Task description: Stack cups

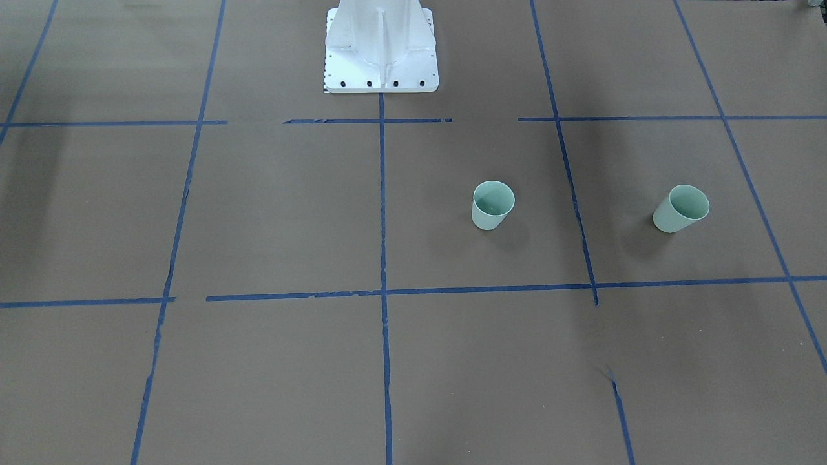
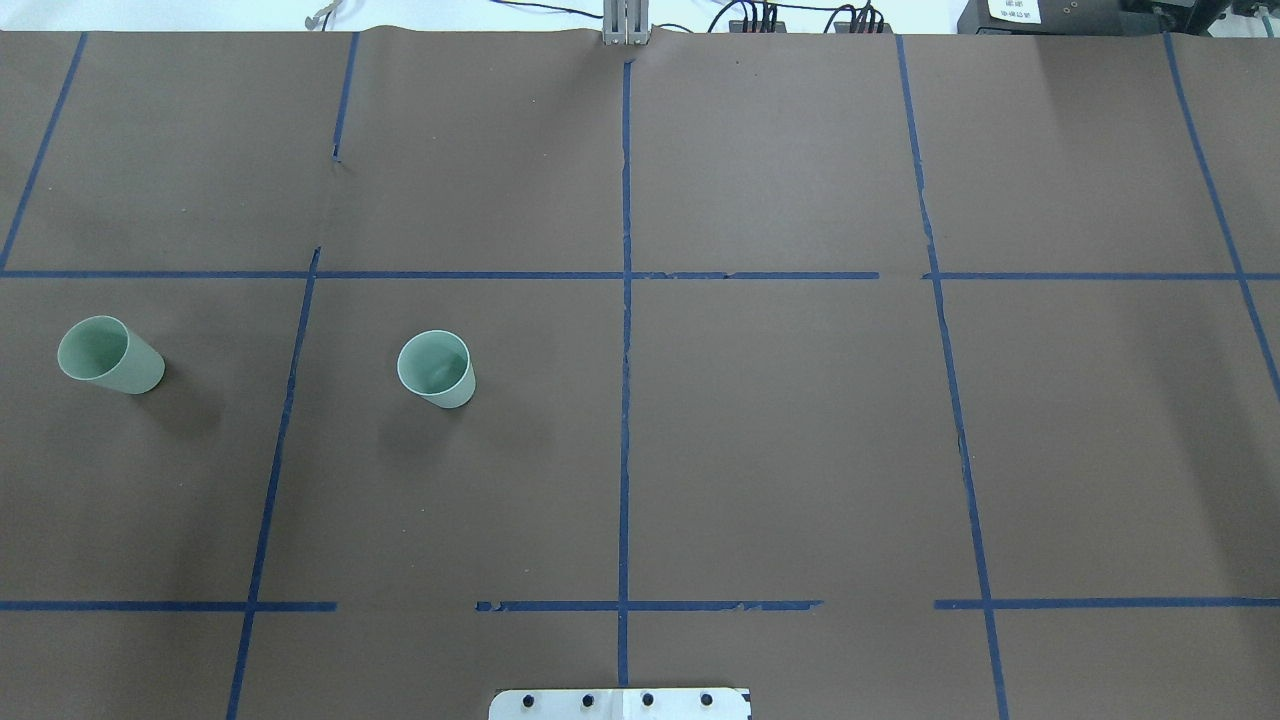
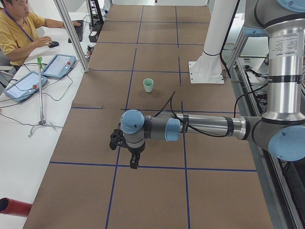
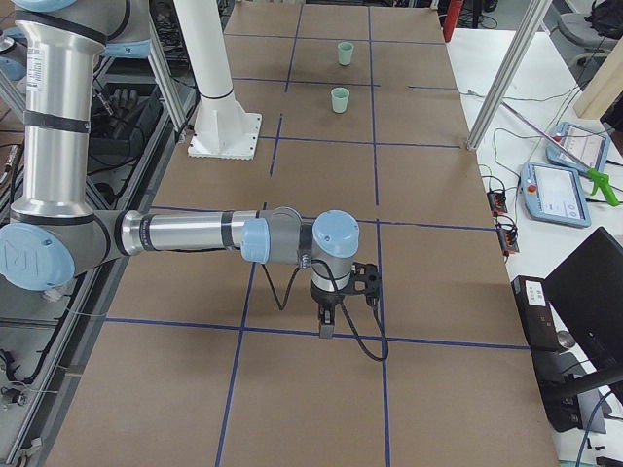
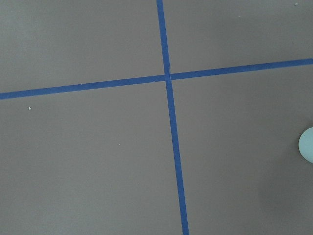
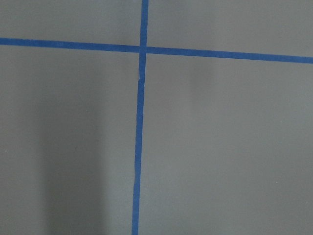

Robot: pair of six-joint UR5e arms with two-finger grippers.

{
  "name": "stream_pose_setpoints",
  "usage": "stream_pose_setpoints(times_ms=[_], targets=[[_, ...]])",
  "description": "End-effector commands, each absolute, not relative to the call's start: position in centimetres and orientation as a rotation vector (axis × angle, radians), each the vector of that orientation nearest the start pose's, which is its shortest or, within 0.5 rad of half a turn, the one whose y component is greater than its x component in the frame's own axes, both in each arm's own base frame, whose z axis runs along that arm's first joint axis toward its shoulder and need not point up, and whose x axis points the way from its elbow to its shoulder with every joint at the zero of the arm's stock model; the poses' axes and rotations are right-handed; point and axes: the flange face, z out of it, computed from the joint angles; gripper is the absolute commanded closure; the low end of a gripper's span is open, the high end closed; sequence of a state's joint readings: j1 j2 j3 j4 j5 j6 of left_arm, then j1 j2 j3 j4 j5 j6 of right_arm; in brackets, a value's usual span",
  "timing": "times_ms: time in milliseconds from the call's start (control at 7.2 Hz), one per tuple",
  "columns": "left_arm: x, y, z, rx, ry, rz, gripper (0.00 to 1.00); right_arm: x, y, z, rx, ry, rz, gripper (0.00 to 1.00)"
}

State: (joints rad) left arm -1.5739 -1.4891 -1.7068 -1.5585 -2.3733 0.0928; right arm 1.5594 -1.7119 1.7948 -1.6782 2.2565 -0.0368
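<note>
The inner cup (image 2: 436,368) and outer cup (image 2: 108,355) are being seen unstacked, well apart; whether the left pincer (image 3: 134,163) or right pincer (image 4: 326,328) is spread cannot be told.

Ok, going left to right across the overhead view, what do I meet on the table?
Outer pale mint-green plastic cup → broken blue tape line → inner pale mint-green plastic cup → central blue tape line.

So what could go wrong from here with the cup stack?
The outer cup and inner cup both stand upright in the robot's left half, so the right claw reaching across might meet the left arm. They taper to narrow bases; an off-centre grasp could tip one.
</note>
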Motion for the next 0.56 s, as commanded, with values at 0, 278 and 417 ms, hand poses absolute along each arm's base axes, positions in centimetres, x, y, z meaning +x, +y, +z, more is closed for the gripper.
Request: stream_pose_setpoints(times_ms=[0,278,417], targets=[[-6.3,-46.0,62.9,0.081,0.801,0.103,0.00,6.5,-43.0,63.0,-0.015,-0.686,-0.039,0.00],[-6.1,-46.7,64.1,0.144,0.803,0.128,0.00,6.6,-43.0,63.0,-0.015,-0.686,-0.037,0.00],[-6.1,-46.9,63.5,0.168,0.806,0.136,0.00,6.6,-43.0,63.0,-0.015,-0.686,-0.037,0.00]])
